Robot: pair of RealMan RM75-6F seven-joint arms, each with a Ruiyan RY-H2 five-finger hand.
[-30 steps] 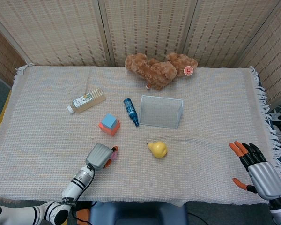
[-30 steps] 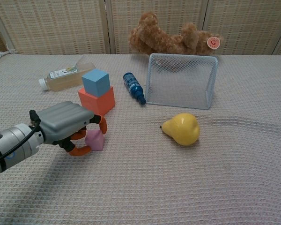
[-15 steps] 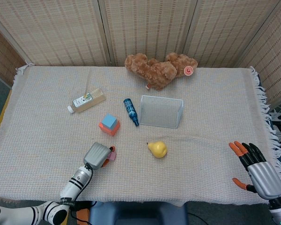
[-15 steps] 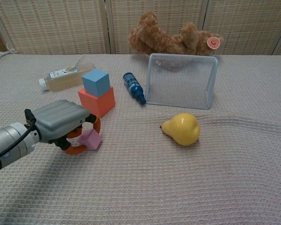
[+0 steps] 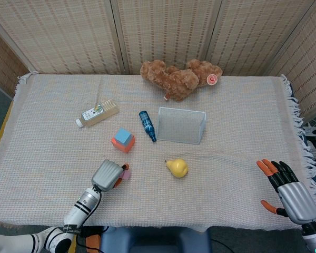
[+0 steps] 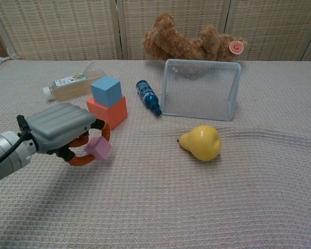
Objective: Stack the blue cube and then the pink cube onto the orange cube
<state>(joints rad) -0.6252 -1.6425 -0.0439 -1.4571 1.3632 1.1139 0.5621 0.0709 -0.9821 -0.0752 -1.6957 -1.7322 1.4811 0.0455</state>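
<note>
The blue cube (image 5: 123, 136) (image 6: 105, 91) sits on top of the orange cube (image 5: 119, 144) (image 6: 109, 112) left of the table's middle. In front of that stack, my left hand (image 5: 107, 175) (image 6: 62, 129) pinches the pink cube (image 5: 126, 174) (image 6: 98, 148) and holds it tilted, a little above the cloth. My right hand (image 5: 288, 192) hovers over the table's front right corner, fingers spread, holding nothing; the chest view does not show it.
A yellow pear (image 5: 177, 167) (image 6: 202, 141) lies right of the pink cube. Behind it stands a wire mesh basket (image 5: 181, 125) (image 6: 200, 88), with a blue bottle (image 5: 147, 125) (image 6: 148, 97) beside it. A juice bottle (image 5: 97, 114) (image 6: 71, 84) and a teddy bear (image 5: 179, 79) (image 6: 192, 43) lie further back.
My left hand has lifted the pink cube off the cloth, tilting it and drawing slightly back toward the front. The right hand has barely moved.
</note>
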